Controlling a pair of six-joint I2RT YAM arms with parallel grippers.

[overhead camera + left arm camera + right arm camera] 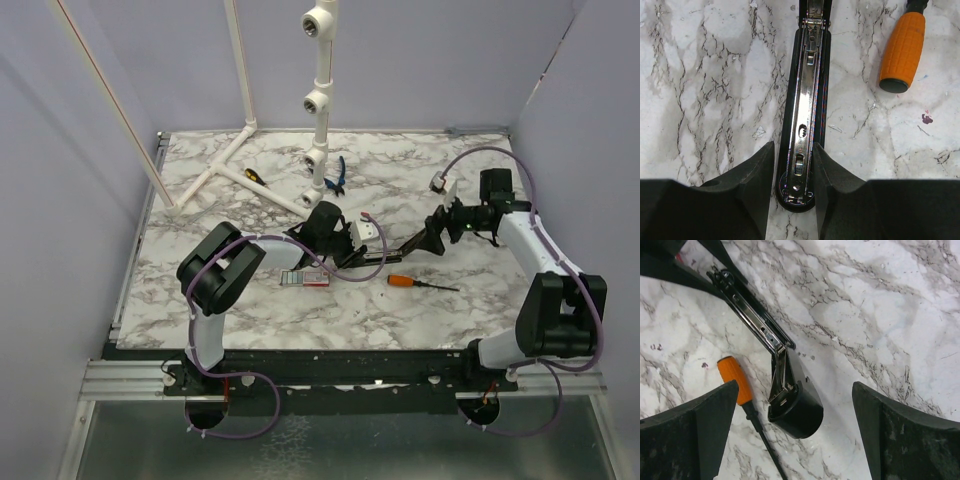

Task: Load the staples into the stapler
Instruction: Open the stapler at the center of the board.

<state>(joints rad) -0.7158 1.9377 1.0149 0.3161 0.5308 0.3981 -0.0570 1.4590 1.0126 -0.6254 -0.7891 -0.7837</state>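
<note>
Nearest, the staples box (303, 279) lies untouched on the table (450, 320). The left gripper (793, 147) has its fingers clamped on the stapler (807, 100), channel exposed. The right gripper (795, 386) hangs over it with fingers spread wide. Stapler looks opened; the next move is probably pressing its top further open.

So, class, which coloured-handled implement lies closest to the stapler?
The orange-handled screwdriver, right beside the stapler; the blue-handled pliers and yellow-handled one lie far back.

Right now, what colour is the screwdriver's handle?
The handle is orange; the left wrist view shows it best.
</note>
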